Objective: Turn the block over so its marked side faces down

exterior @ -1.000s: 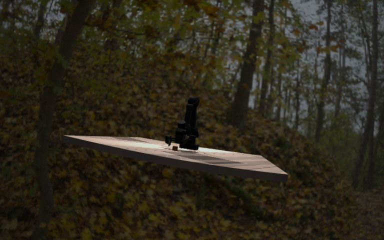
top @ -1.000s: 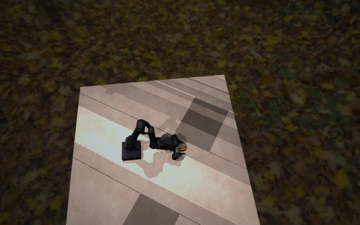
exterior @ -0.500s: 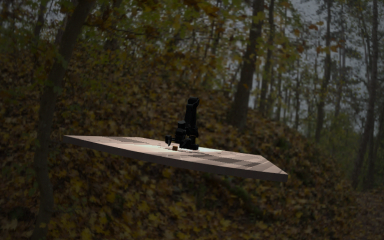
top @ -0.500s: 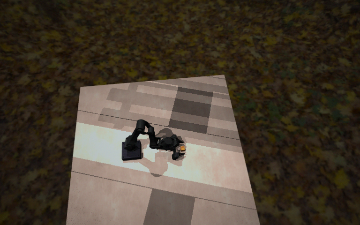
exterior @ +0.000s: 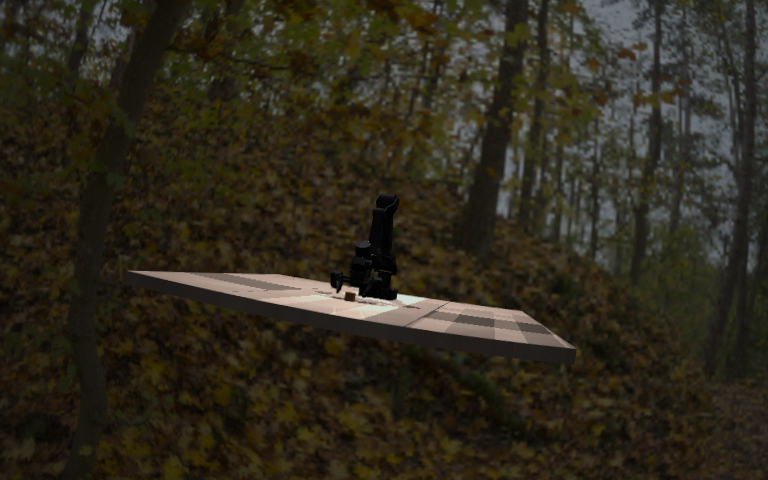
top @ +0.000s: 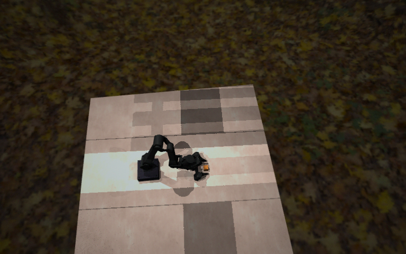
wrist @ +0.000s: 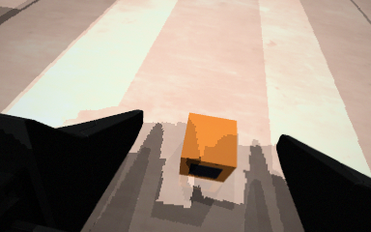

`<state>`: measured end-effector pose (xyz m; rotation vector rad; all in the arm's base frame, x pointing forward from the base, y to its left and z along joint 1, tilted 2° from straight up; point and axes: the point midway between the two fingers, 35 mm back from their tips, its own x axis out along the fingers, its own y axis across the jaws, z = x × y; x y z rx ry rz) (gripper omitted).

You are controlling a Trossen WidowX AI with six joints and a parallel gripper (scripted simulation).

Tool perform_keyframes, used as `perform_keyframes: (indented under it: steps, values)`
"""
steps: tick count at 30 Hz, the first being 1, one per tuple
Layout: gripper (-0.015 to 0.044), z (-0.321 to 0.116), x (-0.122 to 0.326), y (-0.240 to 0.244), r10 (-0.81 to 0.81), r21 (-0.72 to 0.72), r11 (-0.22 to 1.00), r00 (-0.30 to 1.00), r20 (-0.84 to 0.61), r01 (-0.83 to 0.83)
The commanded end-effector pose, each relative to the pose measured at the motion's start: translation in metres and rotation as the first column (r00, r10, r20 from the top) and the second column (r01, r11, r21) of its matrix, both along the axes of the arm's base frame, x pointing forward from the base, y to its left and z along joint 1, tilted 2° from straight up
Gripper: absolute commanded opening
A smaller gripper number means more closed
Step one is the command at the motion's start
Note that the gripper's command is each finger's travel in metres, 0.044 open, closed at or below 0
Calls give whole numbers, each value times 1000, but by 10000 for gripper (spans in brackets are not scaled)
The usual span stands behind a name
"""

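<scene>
The small orange block (top: 205,167) (exterior: 350,296) (wrist: 213,137) appears to rest on the table (top: 209,227) (exterior: 317,308) (wrist: 213,58). In the wrist view its plain orange top shows, and the dark mark (wrist: 205,170) is on the side face turned toward the gripper. Its underside is hidden. My gripper (top: 206,168) (exterior: 350,292) (wrist: 210,129) is open, with one black finger on each side of the block and a gap on both sides. Nothing is held.
The arm's square dark base (top: 148,170) stands on the table to the left in the top view. Bands of light and shadow cross the table top. The table's far-right edge lies beyond the block in that view.
</scene>
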<state>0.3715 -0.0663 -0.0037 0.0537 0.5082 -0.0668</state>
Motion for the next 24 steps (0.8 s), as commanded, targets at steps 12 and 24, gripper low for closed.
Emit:
perform_keyframes:
  steps: [12,24]
  values:
    - [440,68,-1,-4,19,26,1000,918,-397,-10]
    - [440,74,-20,-1,30,44,999,873,-487,-10]
